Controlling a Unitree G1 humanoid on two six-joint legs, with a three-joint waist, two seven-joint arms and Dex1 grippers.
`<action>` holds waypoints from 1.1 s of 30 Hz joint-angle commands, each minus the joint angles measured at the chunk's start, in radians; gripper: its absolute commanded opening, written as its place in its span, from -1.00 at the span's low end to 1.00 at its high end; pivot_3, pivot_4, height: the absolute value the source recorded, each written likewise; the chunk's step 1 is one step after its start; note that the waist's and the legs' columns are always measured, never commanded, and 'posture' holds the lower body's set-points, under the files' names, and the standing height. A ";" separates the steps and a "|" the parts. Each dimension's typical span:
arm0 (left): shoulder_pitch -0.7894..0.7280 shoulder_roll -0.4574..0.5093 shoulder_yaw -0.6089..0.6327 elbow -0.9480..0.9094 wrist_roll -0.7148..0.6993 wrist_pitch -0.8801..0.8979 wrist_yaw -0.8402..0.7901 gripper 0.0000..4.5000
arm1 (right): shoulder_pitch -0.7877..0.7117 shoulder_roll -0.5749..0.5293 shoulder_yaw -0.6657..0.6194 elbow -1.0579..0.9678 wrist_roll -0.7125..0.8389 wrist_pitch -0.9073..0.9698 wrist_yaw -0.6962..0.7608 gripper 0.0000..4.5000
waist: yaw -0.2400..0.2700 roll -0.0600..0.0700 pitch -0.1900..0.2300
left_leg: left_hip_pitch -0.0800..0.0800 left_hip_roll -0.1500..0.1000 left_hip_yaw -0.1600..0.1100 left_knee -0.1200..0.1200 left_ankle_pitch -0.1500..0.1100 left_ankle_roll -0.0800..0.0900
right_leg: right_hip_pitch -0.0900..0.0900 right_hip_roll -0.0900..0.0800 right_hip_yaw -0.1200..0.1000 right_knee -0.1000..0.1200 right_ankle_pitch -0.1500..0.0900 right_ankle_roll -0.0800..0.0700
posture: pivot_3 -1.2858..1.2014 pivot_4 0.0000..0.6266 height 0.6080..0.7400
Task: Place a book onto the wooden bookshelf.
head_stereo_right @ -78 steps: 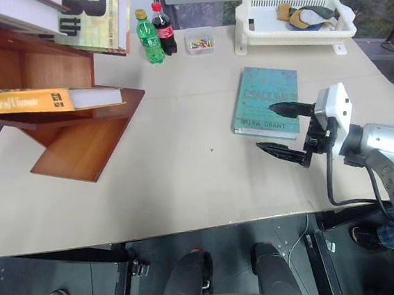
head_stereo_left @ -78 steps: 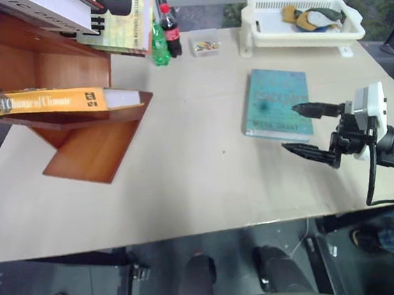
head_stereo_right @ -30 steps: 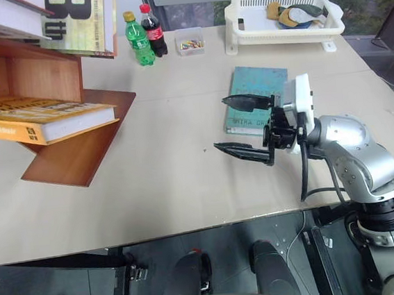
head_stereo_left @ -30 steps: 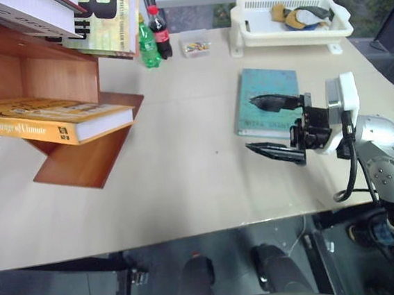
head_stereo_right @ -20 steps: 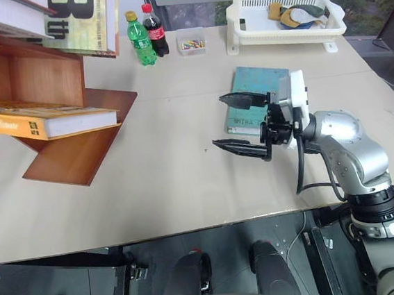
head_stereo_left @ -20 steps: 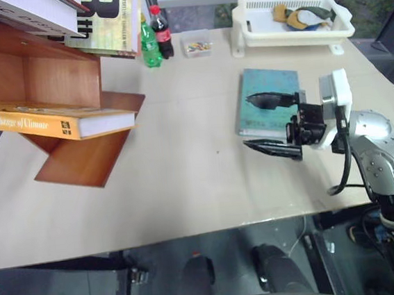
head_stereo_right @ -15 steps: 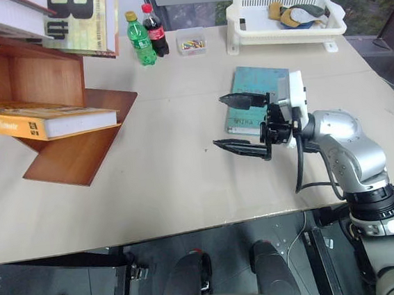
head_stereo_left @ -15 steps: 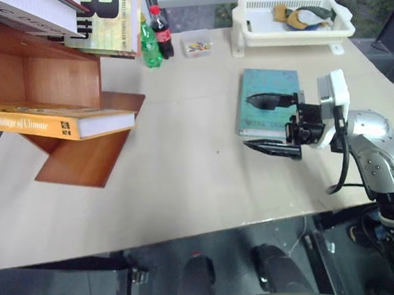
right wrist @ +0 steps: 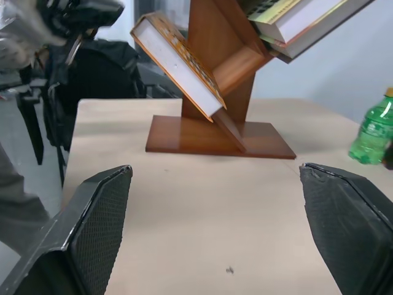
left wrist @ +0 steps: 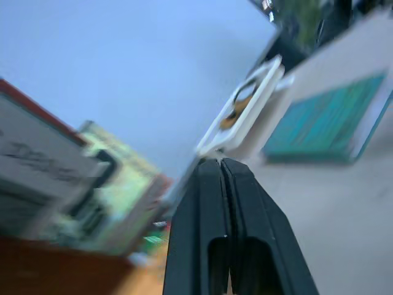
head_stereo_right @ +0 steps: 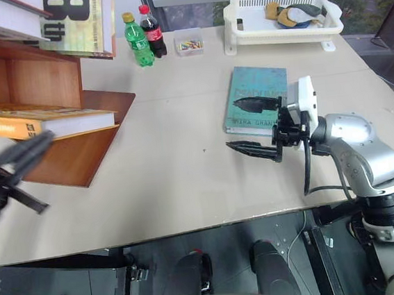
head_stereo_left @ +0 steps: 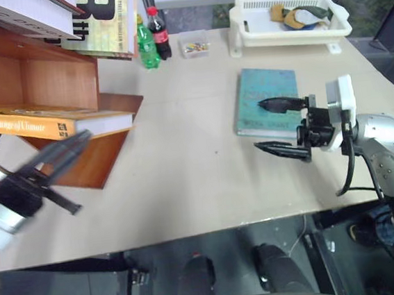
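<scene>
Pale beige bench (head_stereo_left: 186, 183) carries all the things, with grey floor below its near edge. Compared with the pictures before, the left claw (head_stereo_left: 77, 140) has now come into sight at the left side, blurred; it was not there half a second ago. Its two black fingers (left wrist: 228, 203) are pressed together and hold nothing. The right claw (head_stereo_left: 268, 124) hangs above the bench near the same place as before, just beside the thin teal book (head_stereo_left: 266, 101) that lies flat. Its fingers stand wide apart and are empty.

The thick orange-yellow book with white lettering on its spine (head_stereo_left: 48, 122) lies on a slanted board of the large reddish-brown wooden bookshelf (head_stereo_left: 40, 75), as it did earlier, with its white page edges toward the middle of the bench. The left claw is in front of this book and does not touch it.

At the far edge stands a white plastic basket (head_stereo_left: 291, 32) with some yellow and grey things inside. A small clear box (head_stereo_left: 194, 46) near the green bottle (head_stereo_left: 147, 48) and the dark cola bottle (head_stereo_left: 161, 32) holds small coloured pieces.
</scene>
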 commanded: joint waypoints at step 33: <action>-0.368 -0.534 -0.366 0.068 0.470 0.338 0.612 -0.98 | 0.013 -0.037 -0.043 -0.171 0.054 0.111 -0.145 1.00 | 0.000 -0.002 -0.004 | 0.001 -0.003 -0.011 0.001 0.000 0.000 | 0.007 0.001 -0.005 -0.003 0.003 0.004 | 0.03 -0.52 1.00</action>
